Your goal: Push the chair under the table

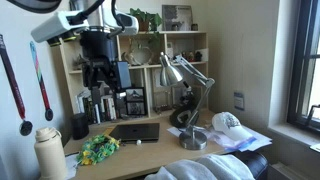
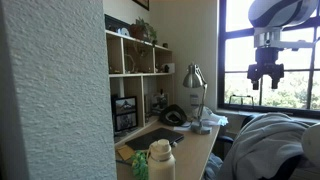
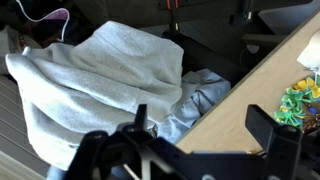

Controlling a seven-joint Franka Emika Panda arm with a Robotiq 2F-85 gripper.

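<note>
The chair (image 3: 100, 75) has pale grey-white garments (image 1: 212, 168) draped over its backrest and stands beside the table's edge. It also shows low in both exterior views (image 2: 268, 145). The table (image 3: 235, 110) is a wide light-wood desk with a tan top, seen in both exterior views (image 1: 150, 152) (image 2: 195, 150). My gripper (image 3: 205, 125) is open and empty. It hangs high in the air above the chair and the table's edge (image 1: 97, 72) (image 2: 265, 75), touching nothing.
On the table are a silver lamp (image 1: 180, 75), a white cap (image 1: 228, 122), a closed dark laptop (image 1: 135, 132), a green-yellow bundle (image 1: 100, 148) and a pale bottle (image 1: 50, 152). A light-wood bookshelf (image 1: 140, 60) stands behind it. A window (image 2: 285, 50) is beside the table.
</note>
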